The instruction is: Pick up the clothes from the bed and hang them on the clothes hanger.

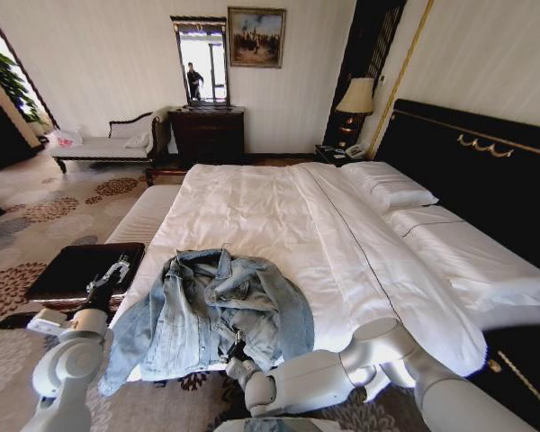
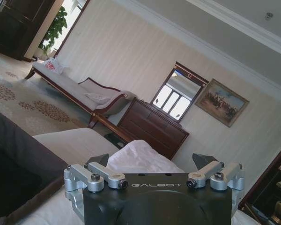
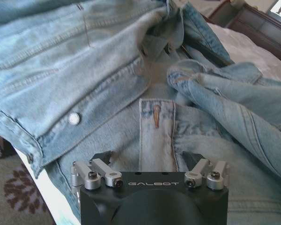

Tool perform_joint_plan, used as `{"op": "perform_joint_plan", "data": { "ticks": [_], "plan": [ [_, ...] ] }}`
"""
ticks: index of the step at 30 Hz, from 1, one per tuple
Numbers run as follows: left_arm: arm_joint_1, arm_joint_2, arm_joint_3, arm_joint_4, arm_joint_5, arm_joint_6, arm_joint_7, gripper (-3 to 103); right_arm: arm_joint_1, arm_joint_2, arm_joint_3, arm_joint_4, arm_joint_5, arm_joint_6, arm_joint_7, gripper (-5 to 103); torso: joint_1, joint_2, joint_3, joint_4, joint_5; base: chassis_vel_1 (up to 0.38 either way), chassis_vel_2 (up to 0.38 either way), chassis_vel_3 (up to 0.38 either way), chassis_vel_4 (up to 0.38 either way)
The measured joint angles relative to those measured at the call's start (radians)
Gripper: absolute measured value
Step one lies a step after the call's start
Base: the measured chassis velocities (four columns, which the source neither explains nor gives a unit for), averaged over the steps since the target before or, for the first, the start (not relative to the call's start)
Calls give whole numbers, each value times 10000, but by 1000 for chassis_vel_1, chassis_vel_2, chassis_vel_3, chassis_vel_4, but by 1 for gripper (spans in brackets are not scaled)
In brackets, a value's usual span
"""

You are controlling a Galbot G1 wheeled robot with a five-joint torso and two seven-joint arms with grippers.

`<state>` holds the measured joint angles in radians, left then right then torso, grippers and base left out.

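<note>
While the denim jacket (image 1: 211, 315) lies crumpled at the foot end of the bed (image 1: 279, 225), one sleeve hangs off the edge toward the carpet (image 1: 36, 216). Fabric is light blue, faded, with a metal button (image 3: 74, 118) and a buttonhole placket. Right gripper (image 1: 237, 346) is low over the jacket's near hem, jaws spread wide, holding nothing. Left gripper (image 1: 117, 270) is raised beside the bed's left side, jaws wide, empty.

The word "GALBOT" is showing in pale capitals on the black housing of the left gripper (image 2: 151, 165) and again on the right gripper (image 3: 150, 158) (the only lettering reading clearly anywhere in these views).
</note>
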<state>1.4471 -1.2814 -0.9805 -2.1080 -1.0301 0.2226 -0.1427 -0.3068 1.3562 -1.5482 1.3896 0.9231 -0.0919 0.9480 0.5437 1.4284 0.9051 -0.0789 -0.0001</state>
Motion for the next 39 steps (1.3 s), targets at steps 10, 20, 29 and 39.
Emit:
{"op": "perform_joint_plan", "data": {
  "ticks": [10, 20, 29, 39],
  "plan": [
    [58, 89, -68, 19, -25, -45, 17, 100, 16, 232, 279, -367, 506, -515, 779, 47, 0, 0, 0, 1, 1, 0, 0, 0, 0],
    [18, 160, -59, 41, -40, -50, 17, 100, 253, -262, 300, 264, 430, 79, 222, 9, 0, 0, 0, 0, 1, 0, 0, 0, 0],
    [12, 207, -44, 55, -33, -50, 18, 100, 464, -1489, -314, 1079, -1229, 1785, -1510, 3, 0, 0, 0, 0, 2, 0, 0, 0, 0],
    [26, 250, -71, 56, -20, -50, 17, 100, 623, -2860, -1069, 1413, -2905, 2766, -2586, 3, 0, 0, 0, -1, 2, 0, 0, 0, 0]
  ]
}}
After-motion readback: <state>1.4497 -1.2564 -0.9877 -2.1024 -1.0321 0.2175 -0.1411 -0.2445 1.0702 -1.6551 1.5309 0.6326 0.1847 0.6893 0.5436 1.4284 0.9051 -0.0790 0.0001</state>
